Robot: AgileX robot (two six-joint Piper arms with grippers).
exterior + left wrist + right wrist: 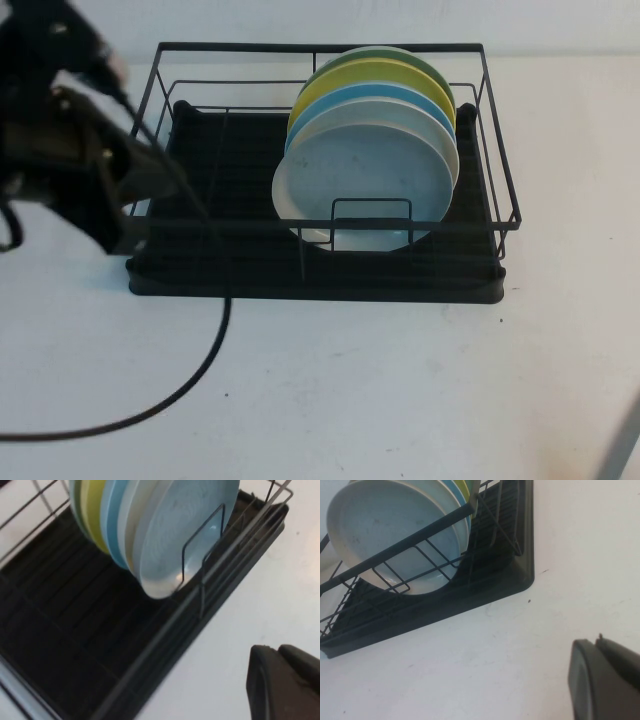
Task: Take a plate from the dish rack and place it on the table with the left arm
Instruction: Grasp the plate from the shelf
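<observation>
The pale grey plate [370,175] stands upright at the front of a row of plates in the right half of the black dish rack [250,280]. It also shows in the left wrist view [185,525] and the right wrist view [390,525]. The left arm [85,165] hovers at the rack's left end, apart from the plates. My left gripper [280,652] is shut and empty over the white table [400,400] beside the rack's front edge. My right gripper [597,642] is shut and empty above the table, off the rack's right front corner.
Behind the grey plate stand a white plate [447,135], a brighter blue plate [400,95], a yellow one [365,72] and a green one [425,62]. The rack's left half holds nothing. A black cable [200,370] trails over the table at front left.
</observation>
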